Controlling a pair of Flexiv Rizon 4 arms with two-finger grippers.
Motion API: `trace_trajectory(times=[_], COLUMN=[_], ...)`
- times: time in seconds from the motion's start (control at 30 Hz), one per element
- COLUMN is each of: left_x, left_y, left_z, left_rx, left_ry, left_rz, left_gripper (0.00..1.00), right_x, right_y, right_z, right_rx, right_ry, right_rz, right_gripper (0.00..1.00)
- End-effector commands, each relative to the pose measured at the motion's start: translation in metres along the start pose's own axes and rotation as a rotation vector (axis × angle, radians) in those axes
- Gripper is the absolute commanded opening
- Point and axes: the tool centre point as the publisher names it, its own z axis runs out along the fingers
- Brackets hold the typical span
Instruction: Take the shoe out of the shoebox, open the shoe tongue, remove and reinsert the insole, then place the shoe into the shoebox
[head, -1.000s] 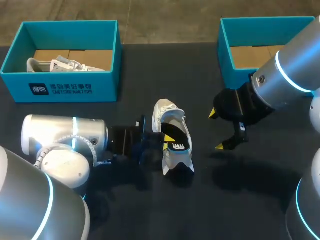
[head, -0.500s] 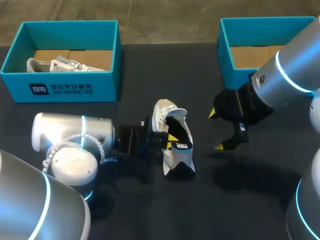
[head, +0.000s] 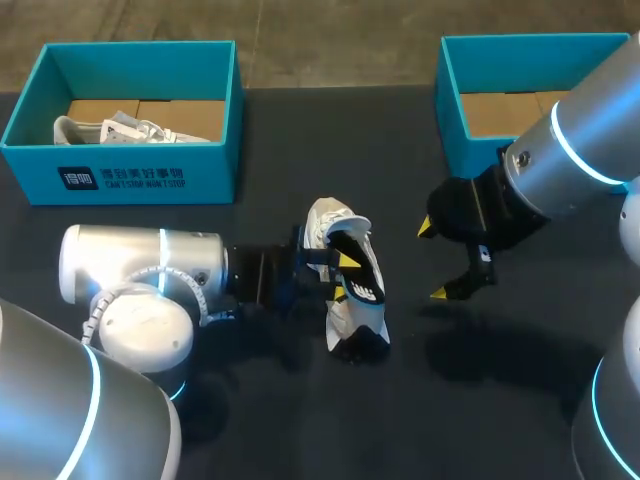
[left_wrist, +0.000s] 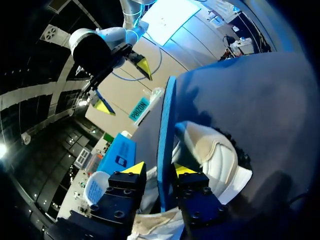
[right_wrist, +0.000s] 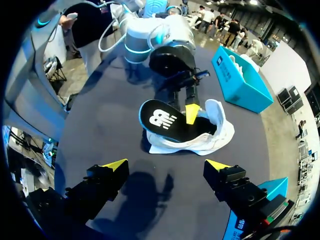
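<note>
A white shoe (head: 338, 222) lies on the dark table between my arms, its opening toward my right arm. A black insole (head: 366, 286) with a blue edge stands half out of it. My left gripper (head: 343, 277) is at the shoe's left side. In the left wrist view the insole (left_wrist: 165, 125) stands on edge between the open fingers of the left gripper (left_wrist: 157, 169), with a gap on one side, over the shoe (left_wrist: 215, 155). My right gripper (head: 432, 260) hangs open to the right of the shoe, with nothing in it. Ahead of the right gripper (right_wrist: 167, 165) are the insole (right_wrist: 162, 120) and the shoe (right_wrist: 212, 140).
A teal shoebox (head: 130, 175) at the back left holds another white shoe (head: 125, 130). A second teal shoebox (head: 465, 150) stands at the back right, partly behind my right arm. The table is bare in front of the shoe.
My left gripper's fingers have parted around the insole. The left arm shifted a little to the right, and the insole turned more onto its edge. The right arm has not moved.
</note>
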Motion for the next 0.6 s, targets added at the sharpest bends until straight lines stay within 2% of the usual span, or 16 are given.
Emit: trace_trajectory(times=[0.03,0.13,0.6], left_x=[0.005,0.007,0.000], left_y=[-0.008,-0.007,0.026], left_z=[-0.004,-0.002,0.004], left_rx=[-0.001,0.004,-0.028], left_ry=[0.002,0.005,0.041], left_rz=[0.006,0.005,0.095], left_gripper=[0.28,0.00,0.00], right_x=[0.000,0.000,0.000], right_y=[0.000,0.000,0.000], right_z=[0.001,0.001,0.001], right_rx=[-0.001,-0.001,-0.001], right_ry=[0.000,0.000,0.000], right_rz=[-0.001,-0.001,-0.001], right_gripper=[1.00,1.00,1.00])
